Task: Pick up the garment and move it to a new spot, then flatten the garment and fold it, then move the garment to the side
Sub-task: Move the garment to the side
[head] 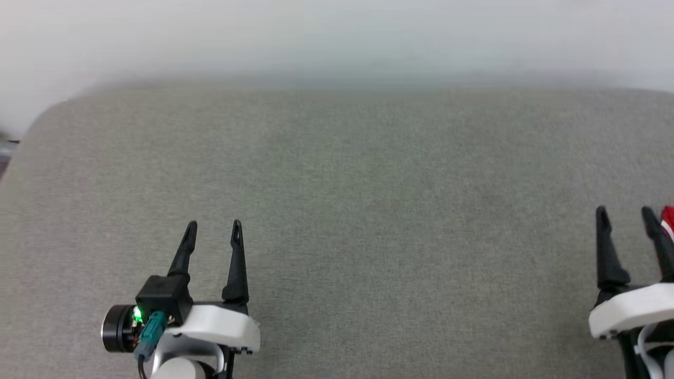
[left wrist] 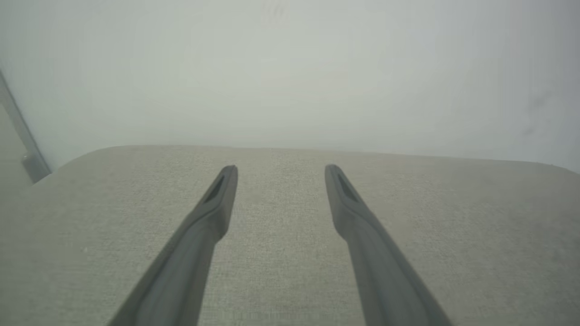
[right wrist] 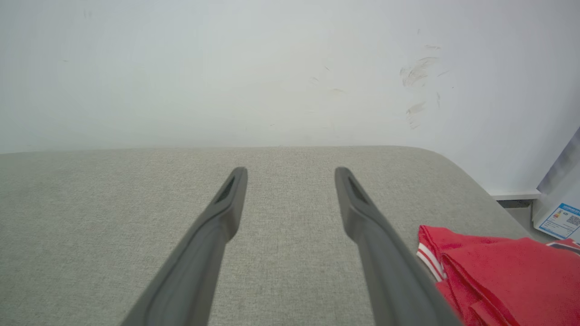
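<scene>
A grey woven cushion (head: 368, 210) with rounded corners spans the head view, and behind it stands a pale wall (right wrist: 226, 68), which bears a few dark scuffs (right wrist: 417, 72) toward the right in the right wrist view.

The garment (right wrist: 512, 276) lies on the cushion by its right corner. It is a red heap in folded layers, and a white band with red stripes runs along the edge that faces the gripper. It sits wholly outside the right gripper (right wrist: 291, 170), just beside the outer face of that gripper's right-hand finger and not between the two fingers. The finger crosses in front of the cloth's lower edge in the right wrist view, so I cannot tell whether the two touch. In the head view the garment (head: 667, 218) shows as a red and white sliver at the right edge, just past the right gripper (head: 624, 209).

The right jaws are spread wide with bare cushion between them and nothing held. The left gripper (head: 214, 223) hangs over the cushion's left part, well apart from the garment. Its jaws are also spread wide and empty (the left wrist view has the left gripper (left wrist: 281, 168) over plain grey weave).

A box (right wrist: 562, 219) with a blue and white label stands off the cushion's right end.
</scene>
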You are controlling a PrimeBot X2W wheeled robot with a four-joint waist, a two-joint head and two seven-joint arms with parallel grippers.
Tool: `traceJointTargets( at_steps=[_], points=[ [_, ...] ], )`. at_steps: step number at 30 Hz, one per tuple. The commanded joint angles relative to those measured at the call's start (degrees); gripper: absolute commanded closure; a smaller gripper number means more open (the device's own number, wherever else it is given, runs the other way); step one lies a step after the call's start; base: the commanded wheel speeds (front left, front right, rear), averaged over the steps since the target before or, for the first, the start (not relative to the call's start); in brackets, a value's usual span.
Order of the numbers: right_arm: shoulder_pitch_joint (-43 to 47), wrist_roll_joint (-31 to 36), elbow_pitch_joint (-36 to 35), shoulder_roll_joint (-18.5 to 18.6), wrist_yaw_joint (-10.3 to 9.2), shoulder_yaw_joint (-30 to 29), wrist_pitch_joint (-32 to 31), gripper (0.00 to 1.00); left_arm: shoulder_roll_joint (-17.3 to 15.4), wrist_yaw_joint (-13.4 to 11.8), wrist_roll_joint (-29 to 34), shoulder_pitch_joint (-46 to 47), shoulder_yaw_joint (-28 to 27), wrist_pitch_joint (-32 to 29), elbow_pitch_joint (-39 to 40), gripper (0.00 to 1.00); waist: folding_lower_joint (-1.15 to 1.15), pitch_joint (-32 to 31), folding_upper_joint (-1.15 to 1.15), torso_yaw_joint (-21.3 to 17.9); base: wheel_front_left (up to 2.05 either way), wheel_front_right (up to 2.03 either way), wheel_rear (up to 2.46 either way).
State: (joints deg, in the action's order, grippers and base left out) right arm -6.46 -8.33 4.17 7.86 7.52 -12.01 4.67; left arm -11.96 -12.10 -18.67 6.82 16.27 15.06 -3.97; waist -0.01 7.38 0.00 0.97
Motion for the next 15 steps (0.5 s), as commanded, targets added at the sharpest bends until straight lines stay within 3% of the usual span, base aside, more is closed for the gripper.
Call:
traceJointTargets(
  at_steps=[1, 15],
  points=[
    [2.1, -0.1, -1.6, -0.8, -0.06, 0.8, -0.3, 0.0, -0.1, 0.4, 0.4, -1.2, -0.3, 0.1, -0.2, 0.0, 0.01, -2.3, 0.0, 1.5, 0.0, 0.0, 0.0],
    [15.0, 1.5, -14.1, -4.2, -0.06, 4.7, -5.6, 0.0, -0.1, 3.0, 1.1, -5.8, -0.9, 0.1, -2.9, 0.0, 0.01, -7.7, 0.0, 1.2, 0.0, 0.0, 0.0]
  ],
)
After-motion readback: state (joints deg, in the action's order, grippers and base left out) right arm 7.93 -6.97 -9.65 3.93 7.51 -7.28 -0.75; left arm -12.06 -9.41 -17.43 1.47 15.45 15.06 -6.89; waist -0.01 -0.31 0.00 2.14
